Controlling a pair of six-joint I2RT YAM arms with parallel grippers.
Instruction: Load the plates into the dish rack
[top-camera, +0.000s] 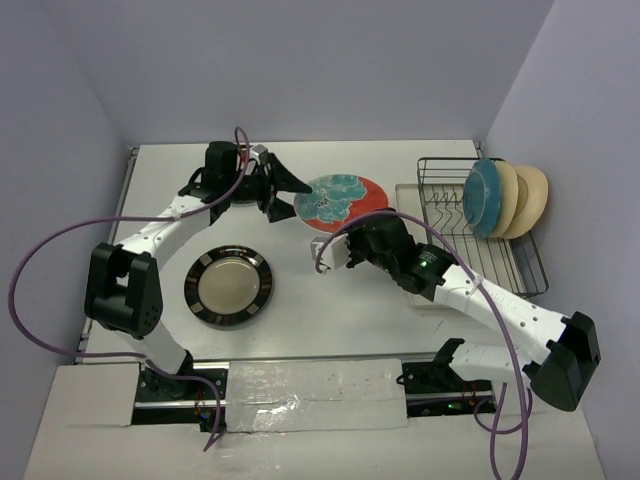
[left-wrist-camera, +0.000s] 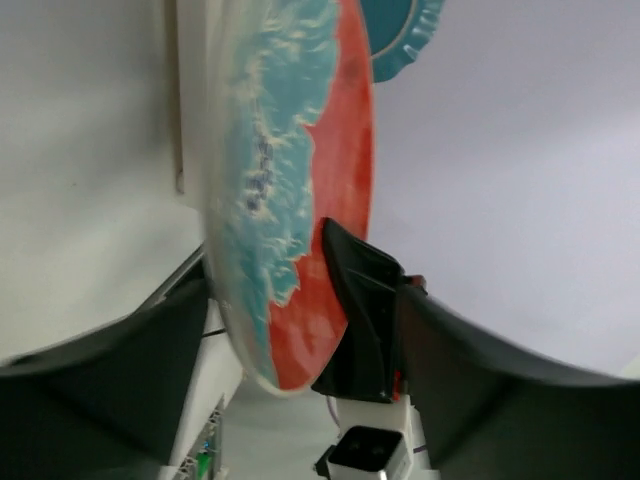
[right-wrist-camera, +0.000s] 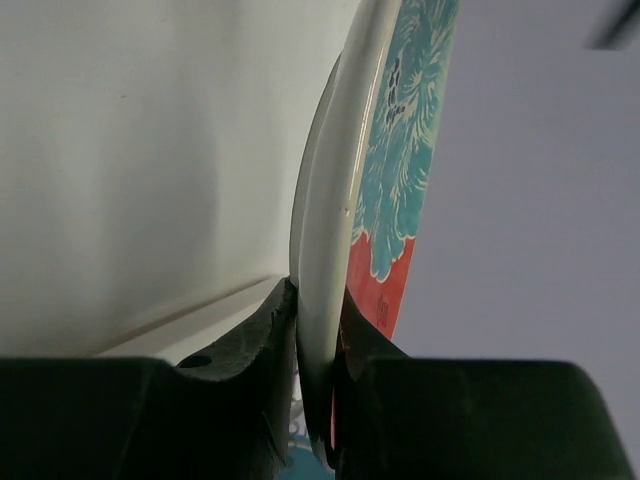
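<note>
right wrist: right gripper (right-wrist-camera: 318, 335) pinches red plate (right-wrist-camera: 400, 150) (left gripper (left-wrist-camera: 265, 270) apparently spread around it)

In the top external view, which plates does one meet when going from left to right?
striped-rim plate → red plate with teal flowers → teal plate → first cream-tan plate → second cream-tan plate
</note>
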